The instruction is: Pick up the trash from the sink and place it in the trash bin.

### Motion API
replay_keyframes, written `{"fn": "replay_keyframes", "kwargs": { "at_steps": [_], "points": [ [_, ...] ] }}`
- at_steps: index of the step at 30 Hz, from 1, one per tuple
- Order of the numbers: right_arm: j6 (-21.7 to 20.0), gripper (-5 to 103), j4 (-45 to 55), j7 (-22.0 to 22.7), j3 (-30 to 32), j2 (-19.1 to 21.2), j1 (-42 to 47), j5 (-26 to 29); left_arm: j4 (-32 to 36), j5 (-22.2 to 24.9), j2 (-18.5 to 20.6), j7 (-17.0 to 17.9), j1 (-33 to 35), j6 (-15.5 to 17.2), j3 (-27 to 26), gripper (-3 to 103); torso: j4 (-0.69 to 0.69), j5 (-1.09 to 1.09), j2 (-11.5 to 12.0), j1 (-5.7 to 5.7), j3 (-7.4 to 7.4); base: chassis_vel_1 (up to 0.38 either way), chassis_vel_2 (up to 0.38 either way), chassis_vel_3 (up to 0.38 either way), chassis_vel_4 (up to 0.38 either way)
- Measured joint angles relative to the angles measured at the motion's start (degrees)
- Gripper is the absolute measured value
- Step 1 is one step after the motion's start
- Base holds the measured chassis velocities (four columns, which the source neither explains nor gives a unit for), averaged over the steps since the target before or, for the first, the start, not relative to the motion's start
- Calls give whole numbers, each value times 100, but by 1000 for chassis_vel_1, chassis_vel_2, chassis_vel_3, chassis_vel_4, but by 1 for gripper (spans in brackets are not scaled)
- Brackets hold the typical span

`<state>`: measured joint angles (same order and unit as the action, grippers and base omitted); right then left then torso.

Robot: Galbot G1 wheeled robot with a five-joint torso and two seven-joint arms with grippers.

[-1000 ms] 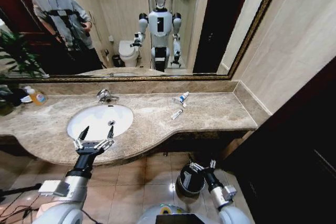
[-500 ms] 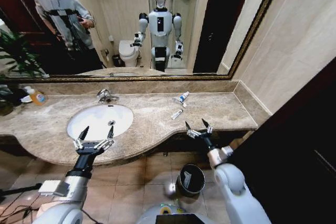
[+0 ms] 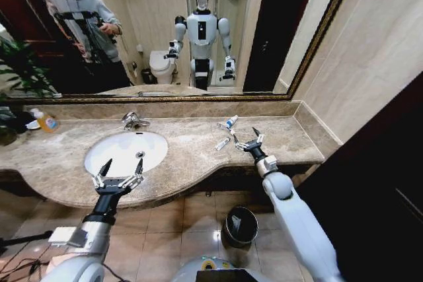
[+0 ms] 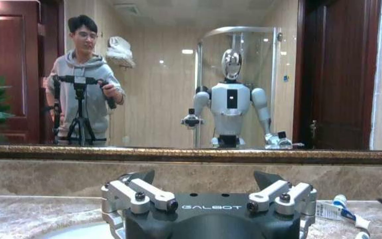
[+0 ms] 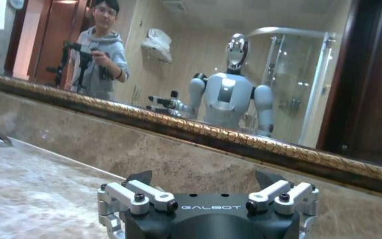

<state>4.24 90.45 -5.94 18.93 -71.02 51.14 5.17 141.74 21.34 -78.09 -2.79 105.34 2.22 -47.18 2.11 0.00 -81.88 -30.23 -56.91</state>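
Right tool (image 3: 247,138) spread over beige marble desk (image 3: 277,138), beside small white blue-capped tubes (image 3: 223,143) — possibly touching one; left tool (image 3: 119,172) spread at white oval sink (image 3: 106,152) front rim.

Our left gripper (image 3: 119,171) is held level with fingers spread apart — our right gripper (image 3: 248,137), arm stretched forward, is likewise spread wide.

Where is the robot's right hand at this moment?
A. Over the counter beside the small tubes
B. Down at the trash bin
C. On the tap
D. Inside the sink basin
A: the right hand is open above the marble counter, next to the tubes.
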Motion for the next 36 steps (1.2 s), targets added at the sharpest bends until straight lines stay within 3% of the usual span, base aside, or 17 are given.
{"fn": "replay_keyframes", "kwargs": {
  "at_steps": [2, 4, 5, 7, 11, 23, 26, 31, 36],
  "points": [
    [-178, 100, -406, 23, -211, -68, -491, -53, 0, 0, 0, -3, 0, 0, 1, 100, -1, 1, 0, 0, 0, 0, 0, 0, 0],
    [-758, 100, -623, 83, -485, -114, -875, 346, 0, 0, 0, -1, -1, 0, 0, 100, 0, -1, 0, 0, 0, 0, 0, 0, 0],
    [-758, 100, -623, 83, -485, -114, -875, 346, 0, 0, 0, -1, -1, 0, 0, 100, 0, -1, 0, 0, 0, 0, 0, 0, 0],
    [-1253, 100, -974, 11, -759, -190, -1263, 809, 0, 0, 0, -1, 0, 0, 0, 100, 0, -1, 0, 0, 0, 0, 0, 0, 0],
    [-1455, 100, -1521, -133, -951, -341, -1643, 1080, 0, 0, 0, -1, 0, 0, 1, 100, 1, 0, 0, 0, 0, 0, 0, 0, 0],
    [-1109, 100, -2598, -379, -1074, -509, -2162, 996, 0, 0, 0, -1, 0, 0, 0, 100, -1, -1, 0, 1, 1, 0, 0, 0, 0],
    [-716, 100, -2888, -418, -1057, -559, -2225, 630, 0, 0, 0, -1, 0, 0, 0, 100, 0, 0, 0, 1, 0, 0, 0, 0, 0],
    [-535, 101, -3117, -425, -1049, -584, -2295, 441, 0, 0, 0, -1, 0, 0, 0, 100, 0, -1, 0, 1, 1, 0, 0, 0, 0],
    [-413, 86, -3258, -425, -993, -593, -2331, 359, 0, 0, 0, -1, 0, 0, 0, 100, 0, -1, 0, 1, 1, 0, 0, 0, 0]
  ]
}}
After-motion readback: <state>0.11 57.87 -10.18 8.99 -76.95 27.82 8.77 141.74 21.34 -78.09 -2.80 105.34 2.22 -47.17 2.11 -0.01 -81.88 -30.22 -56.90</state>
